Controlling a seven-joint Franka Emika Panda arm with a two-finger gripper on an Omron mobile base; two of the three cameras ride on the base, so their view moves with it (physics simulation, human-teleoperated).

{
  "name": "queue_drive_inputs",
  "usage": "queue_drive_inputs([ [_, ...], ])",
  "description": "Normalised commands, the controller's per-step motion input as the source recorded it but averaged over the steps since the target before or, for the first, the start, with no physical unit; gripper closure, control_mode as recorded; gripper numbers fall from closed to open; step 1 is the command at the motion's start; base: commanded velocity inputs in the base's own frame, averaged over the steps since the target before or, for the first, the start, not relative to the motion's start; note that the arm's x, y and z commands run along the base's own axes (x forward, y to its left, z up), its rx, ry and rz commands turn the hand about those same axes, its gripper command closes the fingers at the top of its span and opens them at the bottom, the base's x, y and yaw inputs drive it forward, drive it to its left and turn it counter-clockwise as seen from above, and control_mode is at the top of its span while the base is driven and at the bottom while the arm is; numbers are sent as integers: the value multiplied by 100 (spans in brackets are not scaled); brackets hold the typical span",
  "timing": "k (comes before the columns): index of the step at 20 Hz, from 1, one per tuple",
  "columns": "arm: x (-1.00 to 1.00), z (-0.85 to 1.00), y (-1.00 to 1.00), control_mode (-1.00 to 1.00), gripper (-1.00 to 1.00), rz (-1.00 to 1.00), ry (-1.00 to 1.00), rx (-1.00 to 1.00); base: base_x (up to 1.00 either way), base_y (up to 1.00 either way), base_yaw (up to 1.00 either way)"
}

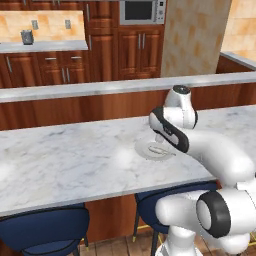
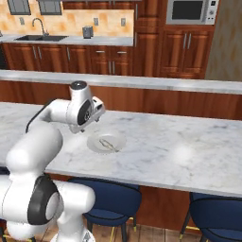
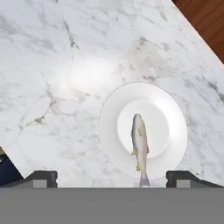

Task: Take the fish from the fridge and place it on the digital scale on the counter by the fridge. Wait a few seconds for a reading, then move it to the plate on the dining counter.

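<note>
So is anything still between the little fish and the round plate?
Nothing visible is: the slender tan-and-silvery fish already lies on the round pale white plate on the marble counter, with the open gripper above it.

From the left, the arm covers the right side of the plate point(image 1: 148, 150). The fish's point(image 3: 140, 144) tail tip reaches the gripper's grey body in the hand view.

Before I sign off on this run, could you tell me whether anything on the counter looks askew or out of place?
Nothing stands out: the fish lies flat on the plate, tail near its rim, below the open gripper.
</note>
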Motion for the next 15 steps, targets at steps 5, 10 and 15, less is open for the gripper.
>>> queue_drive_inputs([
  [5,-100,38,23,-100,-100,-16,0,0,0,0,0],
  [10,-100,25,16,-100,-100,-16,0,1,0,0,0],
  [15,-100,24,18,-100,-100,-17,2,4,0,0,0],
])
